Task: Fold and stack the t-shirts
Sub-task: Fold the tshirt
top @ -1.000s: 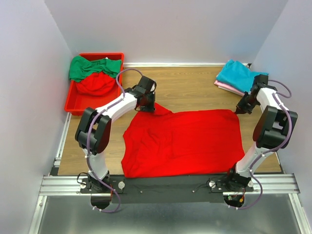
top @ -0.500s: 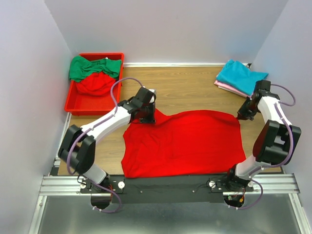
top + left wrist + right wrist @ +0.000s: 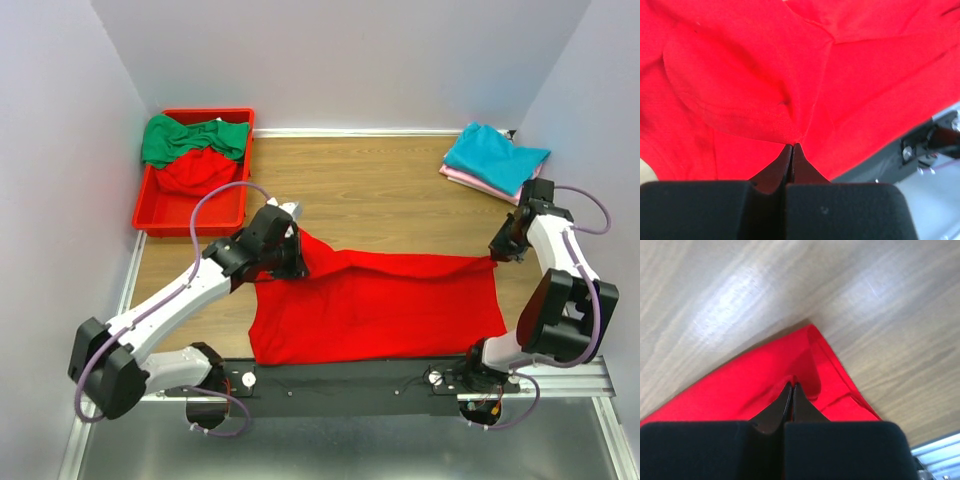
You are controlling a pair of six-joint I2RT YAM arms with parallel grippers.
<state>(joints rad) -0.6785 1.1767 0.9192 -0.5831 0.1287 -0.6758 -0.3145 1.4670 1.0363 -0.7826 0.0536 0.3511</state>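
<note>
**Far edge coming over: the fold is under way**

The red t-shirt [image 3: 390,310] lies spread on the counter [image 3: 390,190], stretched between the two end effectors and trailing down from them towards the near edge. Its far edge has been drawn nearer over the last second, so I'd say the first fold is roughly half made. The left end effector [image 3: 292,262] and right end effector [image 3: 497,252] are each clenched on a far corner.

You've got no readable text, label, brand, number or sign in any of the views. The red t-shirt [image 3: 380,305] is plain cloth with no print showing, and the red bin [image 3: 160,222] has no marking you could make out.
</note>
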